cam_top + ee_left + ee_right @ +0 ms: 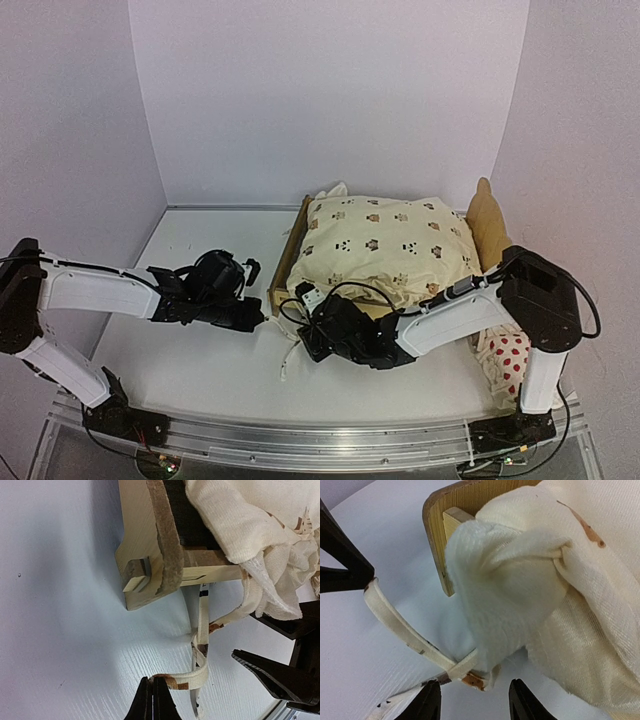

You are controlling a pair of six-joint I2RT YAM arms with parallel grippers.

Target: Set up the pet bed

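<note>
The pet bed (292,245) stands on the white table (200,370), right of centre in the overhead view and toward the back wall. Its curvy wooden end boards are at the left and right, and the right one rises above the bedding. A cream cushion (385,245) printed with small animals lies across the frame and covers nearly all of the base. A white pillow with red dots (508,352) lies at the lower right of that view, beside the right arm's upright link and apart from the bed.

Both arms reach in toward the near left corner of the bed. In the left wrist view the left gripper (152,700) sits at the bottom centre with its jaws pressed together on a cream tie strap (202,630). The strap runs up from the fingers toward the bunched cushion corner at the upper right. The plywood corner of the bed, with its dark base showing behind the rail, fills the upper middle of this view.

In the right wrist view the right gripper (475,705) is at the bottom edge with its jaws apart. They are closed on nothing. The strap's knotted end and the cushion's gathered corner lie just ahead of the gap. The same strap slants to the upper left, where the left gripper's dark tip pinches its far end.
</note>
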